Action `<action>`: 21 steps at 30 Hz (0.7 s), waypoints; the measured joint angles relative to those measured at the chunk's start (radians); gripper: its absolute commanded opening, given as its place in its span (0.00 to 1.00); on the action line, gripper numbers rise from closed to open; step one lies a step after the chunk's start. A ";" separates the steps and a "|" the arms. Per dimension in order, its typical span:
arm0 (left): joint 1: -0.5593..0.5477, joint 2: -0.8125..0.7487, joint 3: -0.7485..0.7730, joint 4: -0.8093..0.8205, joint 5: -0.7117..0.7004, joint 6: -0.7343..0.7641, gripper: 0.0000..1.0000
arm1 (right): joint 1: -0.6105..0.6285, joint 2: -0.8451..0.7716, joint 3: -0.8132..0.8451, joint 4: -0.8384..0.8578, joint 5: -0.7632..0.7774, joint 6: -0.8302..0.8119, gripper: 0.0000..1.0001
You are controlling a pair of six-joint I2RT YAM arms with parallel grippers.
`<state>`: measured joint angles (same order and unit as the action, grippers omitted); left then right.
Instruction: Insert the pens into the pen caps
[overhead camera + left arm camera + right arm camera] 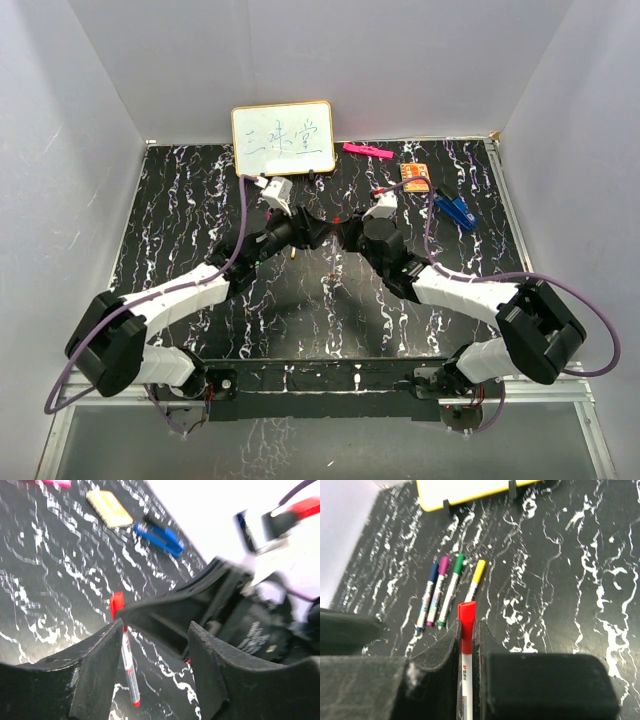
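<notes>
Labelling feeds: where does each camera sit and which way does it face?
Top external: above and behind, looking down at the table; left arm and right arm show.
Left wrist: on left arm, facing the right gripper; own fingers show.
Right wrist: on right arm, facing the whiteboard; own fingers show.
Shared: both wrist views show the red-capped pen.

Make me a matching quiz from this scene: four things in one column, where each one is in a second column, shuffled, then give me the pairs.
Things:
1. red-capped pen
2. yellow-capped pen
3. whiteboard
4. blue clip

Places:
A. standing at the far edge of the table
B. lying beside the green-capped pen
C. clamped in the right gripper
D. lying on the right side, next to the orange card

Pairs: 1-C; 2-B; 3-A; 4-D
</notes>
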<state>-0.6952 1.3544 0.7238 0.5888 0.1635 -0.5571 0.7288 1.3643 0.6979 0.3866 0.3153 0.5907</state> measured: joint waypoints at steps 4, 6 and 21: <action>0.003 -0.055 0.002 0.048 -0.018 0.011 0.61 | 0.002 0.011 0.000 -0.058 -0.003 0.006 0.00; 0.003 -0.055 0.003 0.050 -0.018 0.019 0.62 | 0.002 0.011 0.000 -0.075 -0.003 0.009 0.00; 0.003 -0.027 -0.142 0.017 0.127 0.068 0.58 | -0.011 -0.034 0.037 -0.145 0.022 0.014 0.00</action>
<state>-0.6926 1.3277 0.5816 0.6056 0.2905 -0.4896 0.7177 1.3308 0.7353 0.2420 0.3370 0.6044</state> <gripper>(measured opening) 0.585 0.057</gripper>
